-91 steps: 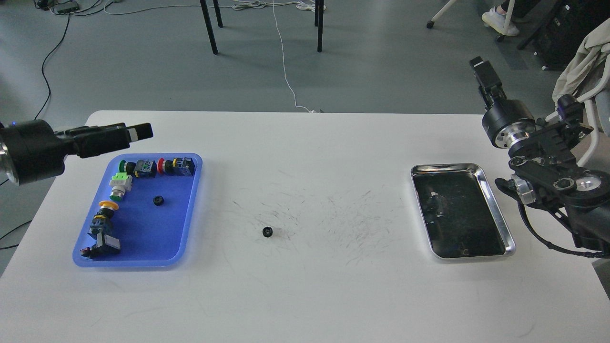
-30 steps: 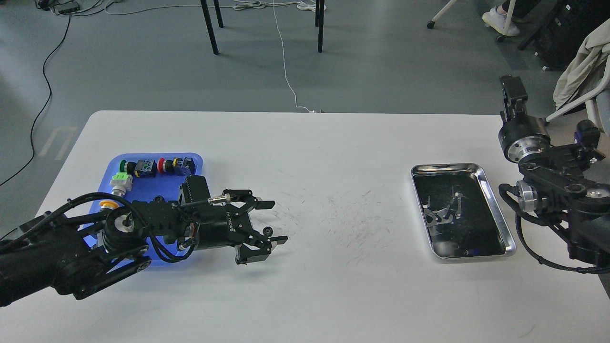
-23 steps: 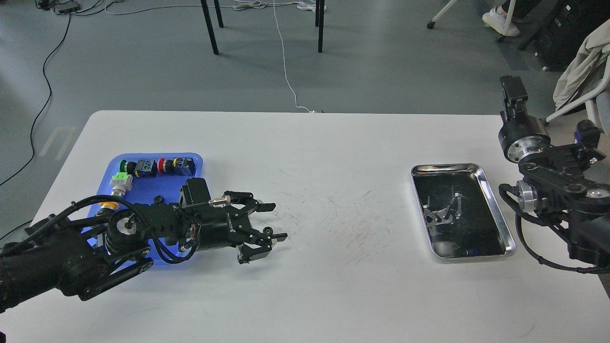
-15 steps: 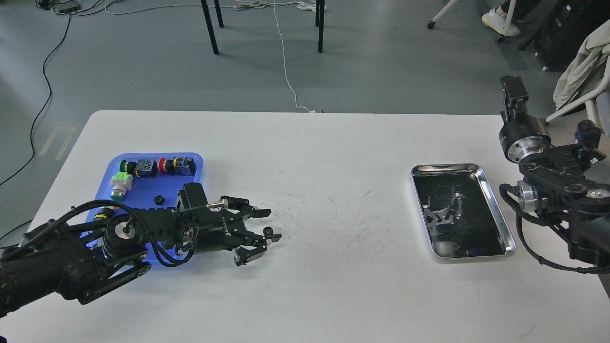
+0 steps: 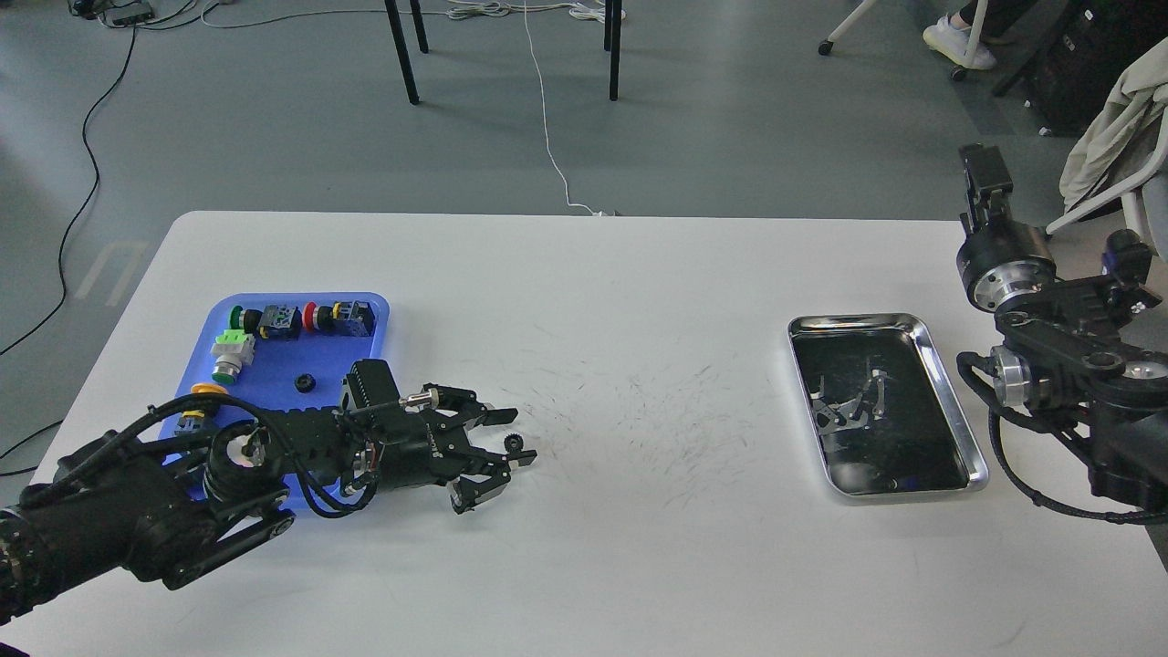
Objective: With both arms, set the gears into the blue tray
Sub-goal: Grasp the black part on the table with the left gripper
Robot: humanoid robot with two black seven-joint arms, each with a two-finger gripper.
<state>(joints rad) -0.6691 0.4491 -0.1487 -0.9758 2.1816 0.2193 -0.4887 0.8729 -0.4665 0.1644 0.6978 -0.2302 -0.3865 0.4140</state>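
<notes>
**Left claw spread around the loose gear**

While one gear (image 5: 513,443) lies on the white table (image 5: 602,566) between the tips of the left gripper (image 5: 505,437), its twin (image 5: 303,383) already sits on the floor of the blue tray (image 5: 274,438), near the middle. The left gripper's fingers are spread, one tip behind the loose gear and one in front, with the gear close against the nearer tip; whether either tip touches it cannot be made out. The left arm (image 5: 182,493) reaches in low from the lower left edge, stretched almost flat across the tray's near end and hiding that part of it. Push-button switches (image 5: 301,319) line the tray's far and left sides. At the far right, the right arm (image 5: 1058,365) stands folded beside the silver tray (image 5: 949,401), partly cut off by the edge. Its gripper (image 5: 984,173) points about level, toward the far side, seen small and dark, so its fingers cannot be told apart.
</notes>
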